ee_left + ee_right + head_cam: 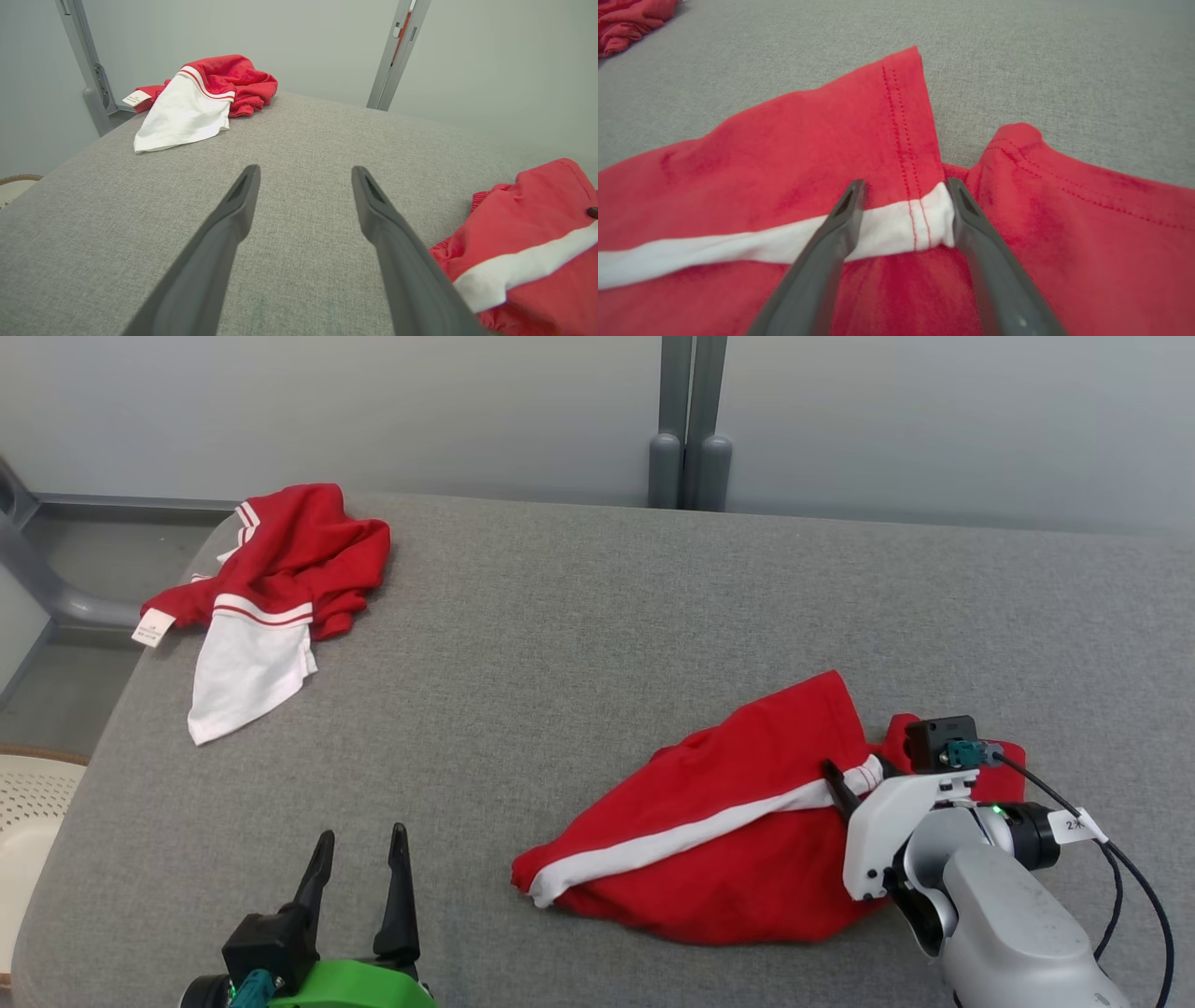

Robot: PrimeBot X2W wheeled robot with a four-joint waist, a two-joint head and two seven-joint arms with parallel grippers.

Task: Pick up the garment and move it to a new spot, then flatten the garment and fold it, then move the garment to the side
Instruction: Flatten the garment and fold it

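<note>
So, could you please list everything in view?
Padded surface: one, grey, under both garments.
Shorts: one, red with white stripe, near right of the surface.
Second garment: one, red and white, crumpled at the far left corner.
Frame uprights: two, grey, behind the far edge.
Perforated item: one, cream, beyond the near left edge.
Left end effector: one, dark fingers, open above bare surface.
Right end effector: one, dark fingers, open astride the stripe's end.

Pale grey wall [373,411] panels at back, soft even light; grey metal post [691,420] top centre w/ rounded feet; grey woven-fabric bench [579,616] across the middle; far left, grey tube rail [89,609] over grey floor [112,551]; cream perforated container [28,803], brown rim, lower left.
</note>
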